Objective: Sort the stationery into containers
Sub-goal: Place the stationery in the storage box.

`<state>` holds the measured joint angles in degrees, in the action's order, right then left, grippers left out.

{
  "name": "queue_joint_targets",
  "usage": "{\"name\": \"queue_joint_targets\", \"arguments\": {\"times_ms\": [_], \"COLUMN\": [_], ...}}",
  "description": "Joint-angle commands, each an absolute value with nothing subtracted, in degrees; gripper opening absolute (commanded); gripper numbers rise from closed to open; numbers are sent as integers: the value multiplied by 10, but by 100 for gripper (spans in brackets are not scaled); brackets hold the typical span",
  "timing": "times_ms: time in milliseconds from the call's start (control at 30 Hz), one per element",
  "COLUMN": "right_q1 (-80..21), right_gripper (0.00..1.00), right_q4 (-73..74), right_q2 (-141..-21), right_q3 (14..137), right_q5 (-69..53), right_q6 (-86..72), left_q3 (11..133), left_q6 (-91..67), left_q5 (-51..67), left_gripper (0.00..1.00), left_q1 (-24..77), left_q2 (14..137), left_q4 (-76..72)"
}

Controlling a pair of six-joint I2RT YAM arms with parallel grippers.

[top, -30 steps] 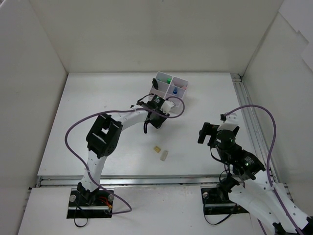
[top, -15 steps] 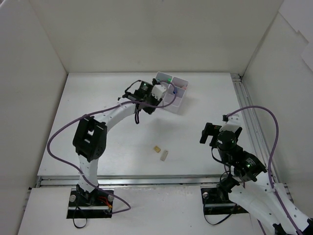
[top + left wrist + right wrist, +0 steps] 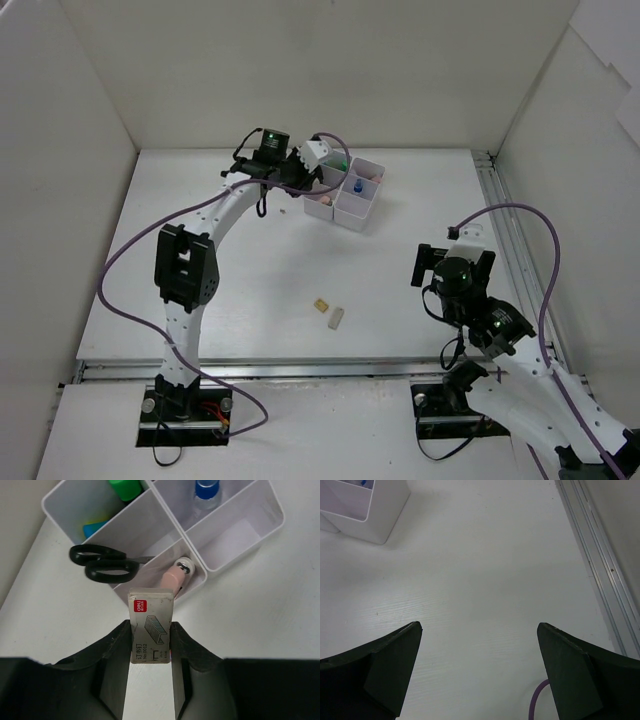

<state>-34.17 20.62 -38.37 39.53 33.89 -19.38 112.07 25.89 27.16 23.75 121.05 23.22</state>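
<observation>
White table (image 3: 485, 555) under right gripper (image 3: 479, 625), jaws spread wide, pinching nothing. Open tabletop ahead and to both sides in right wrist view; metal rail (image 3: 600, 570) along the right edge, purple cable (image 3: 537, 700) at the bottom, corner of bins (image 3: 365, 500) top left, well apart from the jaws.

Mid-table, nearer the front edge, top view only: tan eraser (image 3: 321, 303) and white eraser (image 3: 335, 317) just beside each other, touching or not too small to tell. Well apart from both grippers and from bins, free table all round. Out of frame for both wrist cameras.

Farther out: left arm (image 3: 228, 203) stretched toward the far edge, left gripper (image 3: 150, 627) pinching staple box (image 3: 150, 610) by its long sides, label facing the camera. Box's far end over nearest bin's corner in left wrist view; contact or gap, cannot tell.

Beyond box, left wrist view only: scissors (image 3: 102, 565) with black handles out over the rim of middle left bin, blades inside; pink piece (image 3: 172, 580) in nearest bin. Far left bin: green highlighter (image 3: 125, 487), blue highlighter (image 3: 95, 528). Middle right bin: glue bottle (image 3: 206, 489), blue cap up.

Top view: bins as 2x3 block near back wall (image 3: 300, 80), little room behind, open table on the right and front sides; left gripper covering block's left side, scissors hidden there.
</observation>
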Motion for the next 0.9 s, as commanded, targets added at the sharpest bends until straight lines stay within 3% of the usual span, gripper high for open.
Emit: {"name": "queue_joint_targets", "arguments": {"times_ms": [0,100,567,667,700,767,867], "right_q1": [-344,-342,-342,-343,-342,-343,-342], "right_gripper": [98,98,98,98,98,98,98], "right_q4": [181,181,181,182,181,182,180], "right_q2": [-398,-405,-407,-404,-405,-405,-410], "right_q3": [427,431,434,434,434,434,439], "right_q5": [390,402,410,412,410,407,392], "right_q6": [-185,-182,-181,-180,-180,-178,-174], "left_q3": [1151,1154,1259,1262,1261,1254,1246], "left_q6": [314,321,323,321,320,315,311], "left_q5": [323,331,320,322,325,328,328], "left_gripper": [22,30,37,46,54,62,69], "left_q1": [243,243,243,243,243,243,243], "left_q2": [1201,1213,1316,1316,1314,1306,1293], "left_q4": [230,222,217,219,221,221,219]}}
